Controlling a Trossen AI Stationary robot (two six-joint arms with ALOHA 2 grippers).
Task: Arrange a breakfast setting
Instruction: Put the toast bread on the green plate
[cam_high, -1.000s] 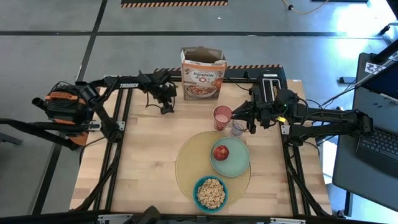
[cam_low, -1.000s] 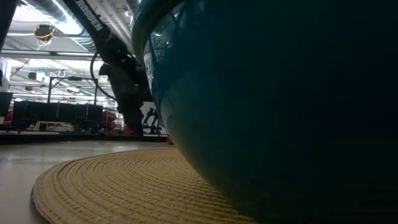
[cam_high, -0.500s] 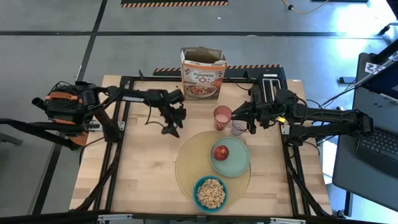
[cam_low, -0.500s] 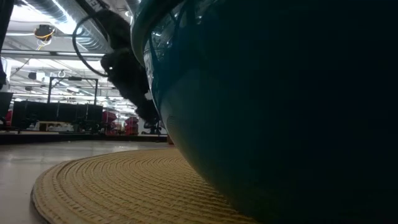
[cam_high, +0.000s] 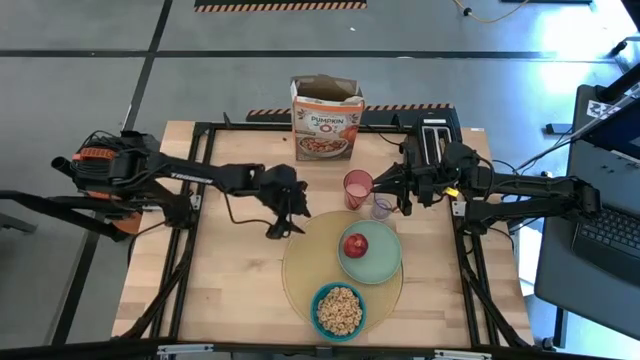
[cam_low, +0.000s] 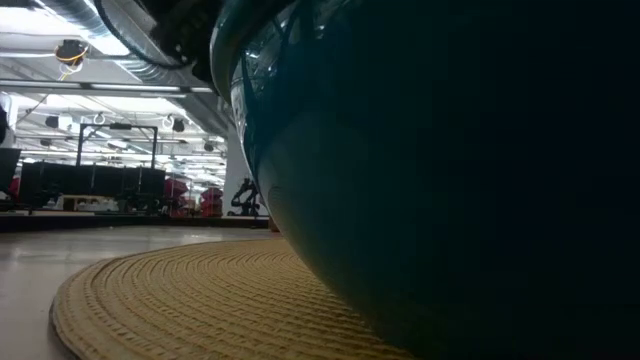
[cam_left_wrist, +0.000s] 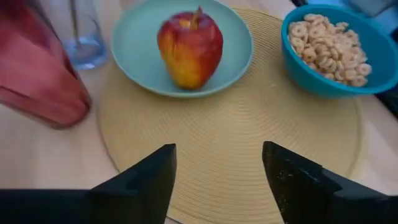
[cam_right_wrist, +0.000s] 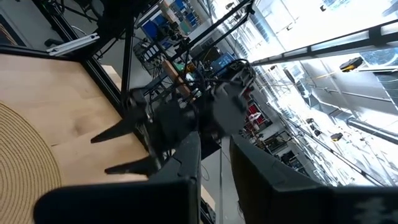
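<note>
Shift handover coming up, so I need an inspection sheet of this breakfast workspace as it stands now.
Surface: pale wooden table, round yellow woven placemat on it.
Job's things: red apple on pale green plate; blue bowl of cereal on the placemat; pink cup and clear mug behind the plate.
Clutter: cereal box, black toaster at the far edge.
Grippers: left gripper open, empty, at the placemat's edge; right gripper by the mug.
Cables: on the arms.
Surroundings: laptop at right.
</note>
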